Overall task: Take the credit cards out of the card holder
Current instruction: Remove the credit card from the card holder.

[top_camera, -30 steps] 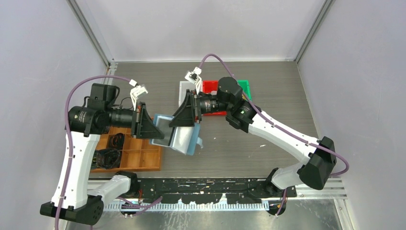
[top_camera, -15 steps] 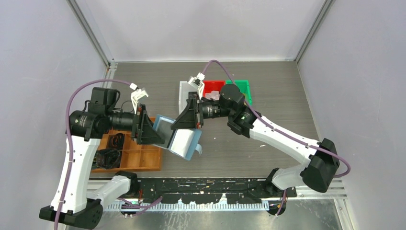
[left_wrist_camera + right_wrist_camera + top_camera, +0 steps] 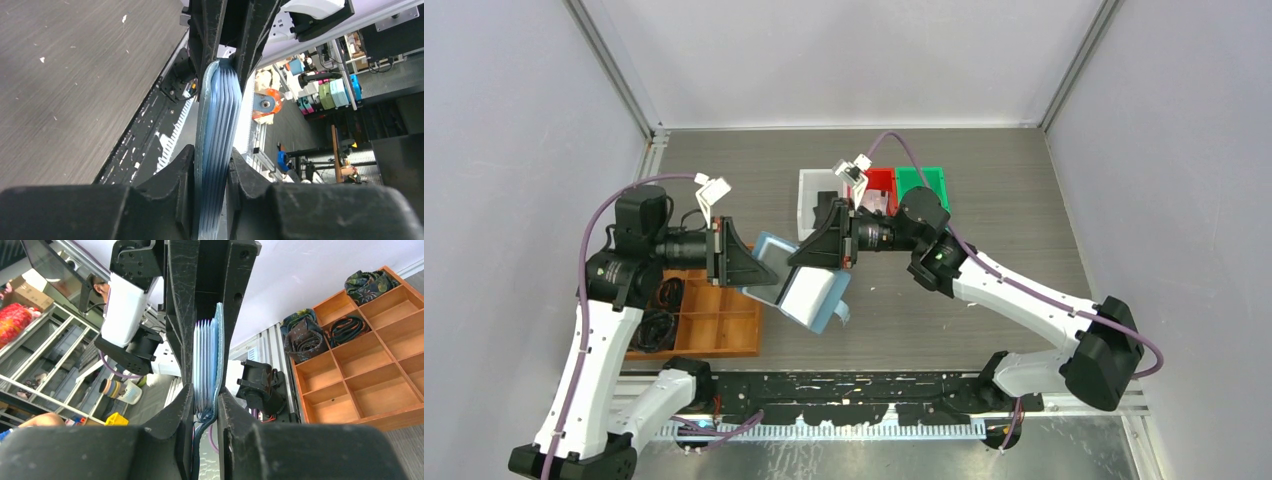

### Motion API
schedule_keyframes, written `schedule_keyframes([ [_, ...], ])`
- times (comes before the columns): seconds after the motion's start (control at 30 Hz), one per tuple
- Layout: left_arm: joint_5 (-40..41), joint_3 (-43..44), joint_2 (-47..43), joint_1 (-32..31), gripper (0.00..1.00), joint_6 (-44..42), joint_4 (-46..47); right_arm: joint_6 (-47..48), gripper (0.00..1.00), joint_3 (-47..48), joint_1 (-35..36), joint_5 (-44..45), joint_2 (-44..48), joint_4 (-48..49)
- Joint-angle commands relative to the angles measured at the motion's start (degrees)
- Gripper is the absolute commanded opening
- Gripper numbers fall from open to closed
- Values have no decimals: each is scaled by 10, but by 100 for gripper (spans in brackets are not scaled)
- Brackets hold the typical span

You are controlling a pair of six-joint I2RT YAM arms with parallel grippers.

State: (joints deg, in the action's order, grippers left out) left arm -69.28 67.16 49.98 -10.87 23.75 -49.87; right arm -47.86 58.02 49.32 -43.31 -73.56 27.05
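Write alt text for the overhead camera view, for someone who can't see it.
A teal-blue card holder is held above the table, the left claw clamped on one edge and the right claw on the adjoining one. A wooden compartment tray lies at the left; a white bin, red bin and green bin stand farther back.

card holder (image 3: 216,150) cut off below in the wrist views, credit cards indiscernible among its layers, wooden tray (image 3: 719,325) partly behind left arm (image 3: 594,350)
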Motion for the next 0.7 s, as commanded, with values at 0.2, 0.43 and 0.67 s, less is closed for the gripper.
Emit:
schedule_keyframes([
  [0.2,139,3,-8,0,0,-17,12,42,58,35,-40,121,77,-85],
  [0.43,239,6,23,0,0,-81,-11,-58,66,44,-74,142,127,-80],
  [0.67,216,6,34,-1,0,-65,19,-82,62,26,-11,106,59,-85],
])
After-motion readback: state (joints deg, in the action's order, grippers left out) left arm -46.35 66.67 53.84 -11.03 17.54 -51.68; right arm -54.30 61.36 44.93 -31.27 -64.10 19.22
